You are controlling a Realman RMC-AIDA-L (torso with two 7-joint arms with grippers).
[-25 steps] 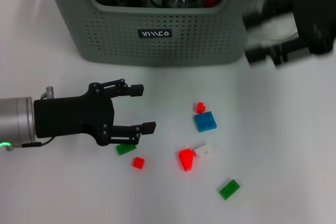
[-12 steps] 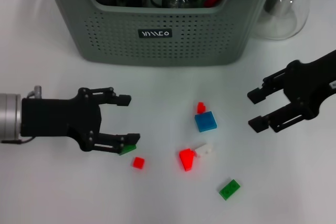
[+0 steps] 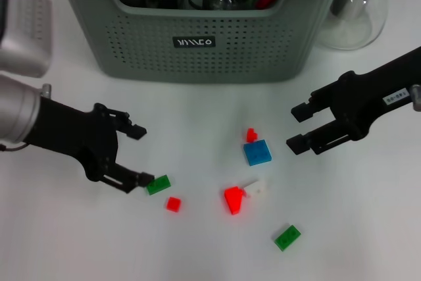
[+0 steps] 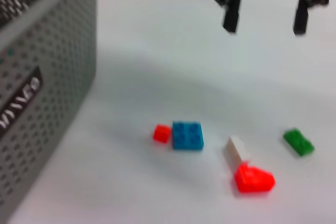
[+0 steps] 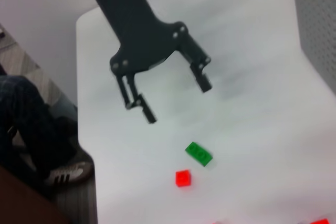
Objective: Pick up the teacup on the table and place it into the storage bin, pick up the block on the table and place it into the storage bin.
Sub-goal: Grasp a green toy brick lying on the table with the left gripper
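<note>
On the white table, the left gripper hangs spread and empty, its lower fingertip just beside a green block. A small red block lies near. Behind them stands the bin, glass cups already inside. Mid-table lie a blue block and other pieces. The right gripper hovers spread, empty. The blocks look light, stiff and slick; pinch flat opposite sides.

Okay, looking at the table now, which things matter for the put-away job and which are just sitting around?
Job: storage bin; loose blocks, e.g. blue block, green block; left gripper, right gripper, both open.
Lying about: glass pot beside the bin.
</note>
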